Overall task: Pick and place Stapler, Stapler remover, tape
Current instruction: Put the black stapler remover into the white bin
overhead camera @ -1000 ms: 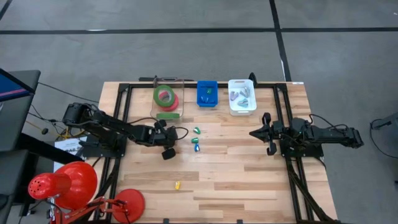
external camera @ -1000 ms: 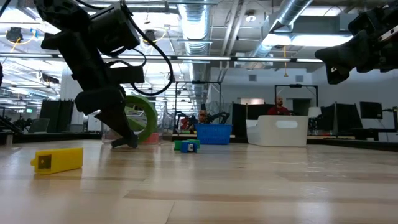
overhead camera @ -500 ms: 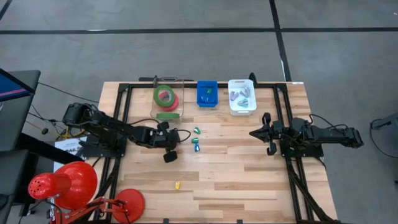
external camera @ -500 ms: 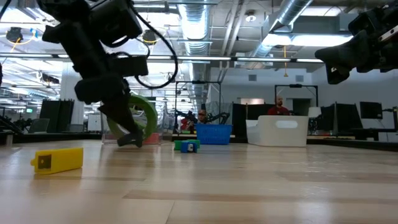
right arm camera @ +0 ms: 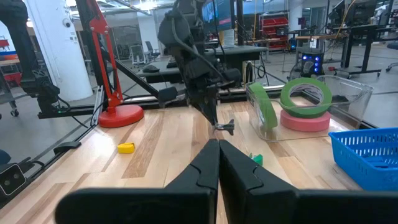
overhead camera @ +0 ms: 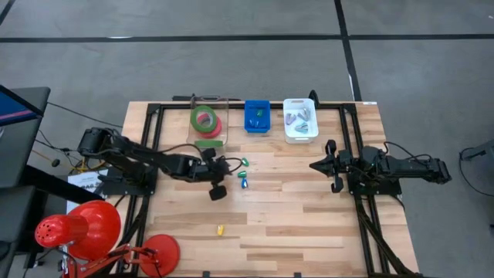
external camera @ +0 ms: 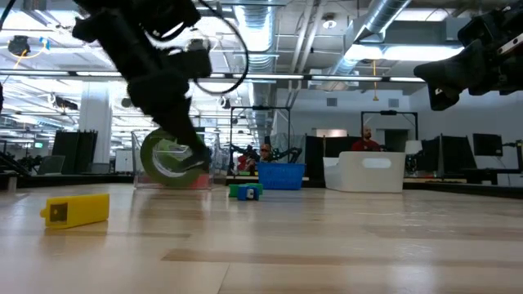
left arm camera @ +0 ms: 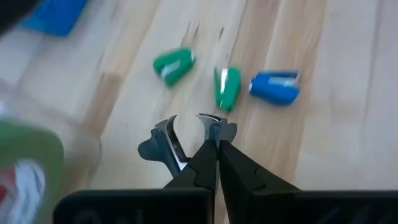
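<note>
Left pincer (overhead camera: 230, 164) over the middle of the table, left of centre, reached in from the left edge. Fingers pressed fully together, with a dark, silver-clawed stapler remover (left arm camera: 163, 144) pinched at their tips and held clear of the wood. Same grip confirmed in the right wrist view, the stapler remover (right arm camera: 224, 127) hanging at the tip of the far arm.

Just beyond the left pincer, towards the right edge: three small staplers lying loose on the boards, close together but apart. Two green (left arm camera: 173, 65) (left arm camera: 227, 87), one blue (left arm camera: 275, 87). In the high view, seen as a short row running from the far edge towards the near edge, with the blue one (overhead camera: 244, 184) nearest the near edge.

Towards the near edge, well apart from the rest: one small yellow item (overhead camera: 220, 229), lying flat and alone.

Along the far edge, left to right:
- Clear bin (overhead camera: 222, 133), holding the tape. One green roll (overhead camera: 194, 116) resting on the red-pink roll (overhead camera: 217, 127), and a second green roll (right arm camera: 262, 104) standing on edge against the bin wall nearest the left pincer.
- Blue basket (overhead camera: 257, 128), with small blue and green pieces inside, too small to identify.
- White bin (overhead camera: 300, 137), with pale silvery pieces inside, likewise too small to identify.

Right pincer (overhead camera: 325, 164) by the right edge, level with the loose staplers and well apart from them. Fingers closed together, nothing between them.
</note>
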